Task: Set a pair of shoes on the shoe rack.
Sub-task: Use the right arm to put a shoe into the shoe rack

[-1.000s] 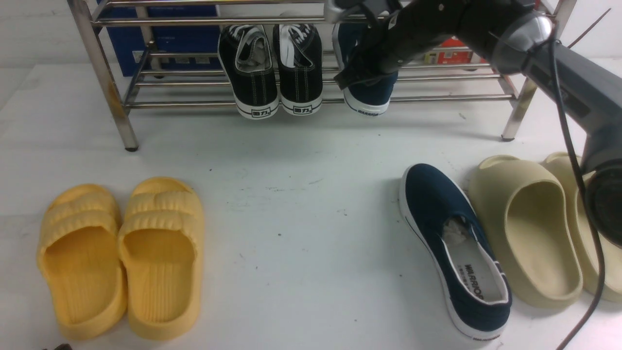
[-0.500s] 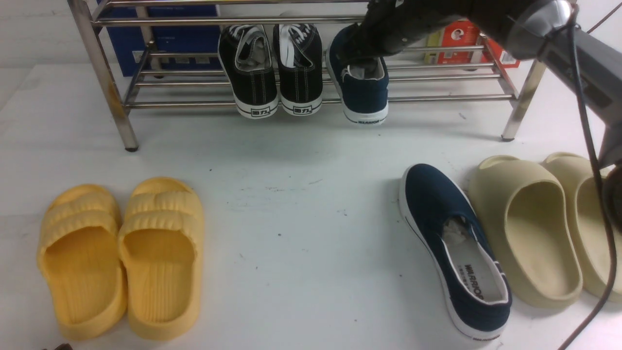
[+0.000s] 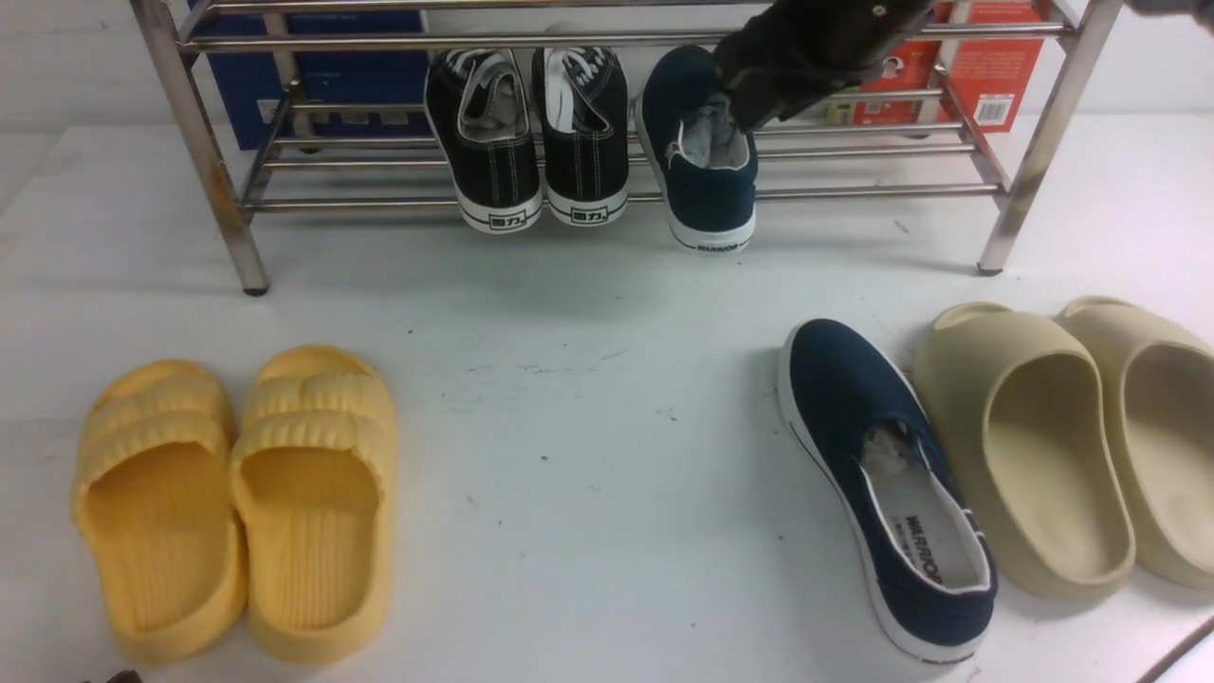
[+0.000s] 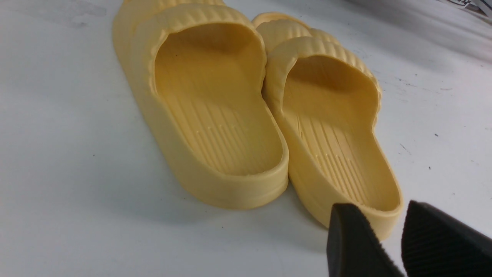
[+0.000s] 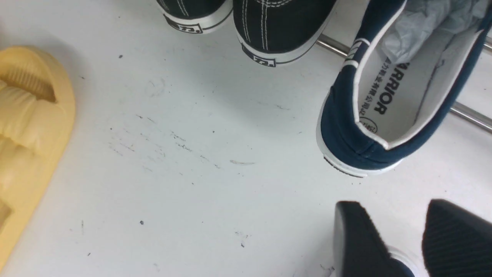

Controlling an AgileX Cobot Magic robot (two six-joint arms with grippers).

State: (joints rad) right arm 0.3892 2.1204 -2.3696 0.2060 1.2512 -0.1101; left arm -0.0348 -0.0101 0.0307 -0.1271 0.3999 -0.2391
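Note:
One navy slip-on shoe (image 3: 707,185) rests on the lower bars of the steel shoe rack (image 3: 854,193), heel toward me, just right of the black sneakers. It also shows in the right wrist view (image 5: 346,130) with "WARRIOR" on its insole. The other navy shoe (image 3: 854,408) lies on the table at front right. My right gripper (image 3: 749,102) hovers just above and right of the racked shoe, open and empty (image 5: 392,207). My left gripper (image 4: 378,207) is open and empty, low beside the heel of a yellow slide.
Two black lace-up sneakers (image 3: 536,142) sit on the rack left of the navy shoe. Yellow slides (image 3: 237,493) lie at front left, beige slides (image 3: 1043,455) at front right beside the loose navy shoe. Blue (image 3: 351,81) and red (image 3: 986,90) boxes stand behind the rack.
My right gripper has let go of the navy shoe on the rack and drawn up and to the right. The right arm has lifted away from the racked shoe.

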